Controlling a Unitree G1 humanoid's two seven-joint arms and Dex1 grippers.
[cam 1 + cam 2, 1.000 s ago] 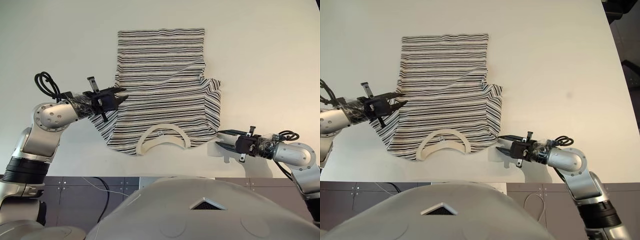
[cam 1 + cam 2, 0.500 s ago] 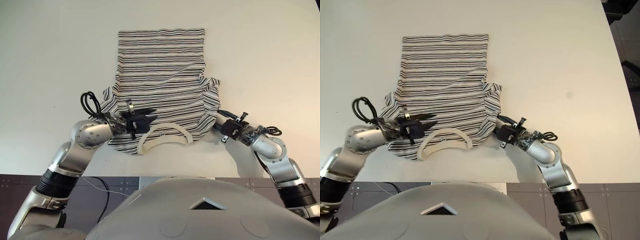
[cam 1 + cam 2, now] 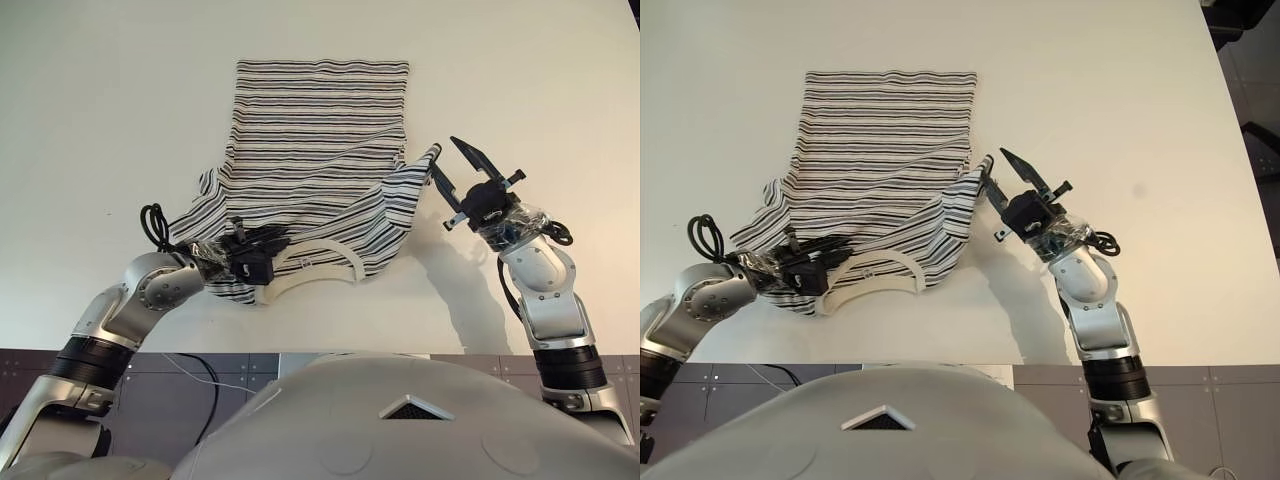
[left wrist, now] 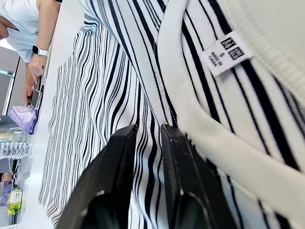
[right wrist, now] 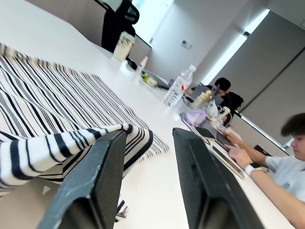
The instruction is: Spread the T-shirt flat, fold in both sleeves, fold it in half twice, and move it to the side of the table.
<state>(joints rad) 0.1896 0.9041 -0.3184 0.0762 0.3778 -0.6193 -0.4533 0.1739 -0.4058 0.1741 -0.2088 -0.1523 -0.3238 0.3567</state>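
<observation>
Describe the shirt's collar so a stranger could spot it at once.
On the white table lies a black-and-white striped T-shirt. Along its edge nearest the robot curves the collar, a plain cream ribbed band, the only unstriped part.

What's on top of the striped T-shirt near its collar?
The left gripper lies on the T-shirt beside the white collar, fingers closed on striped cloth. The table under the T-shirt is covered, so anything beneath cannot be seen.
</observation>
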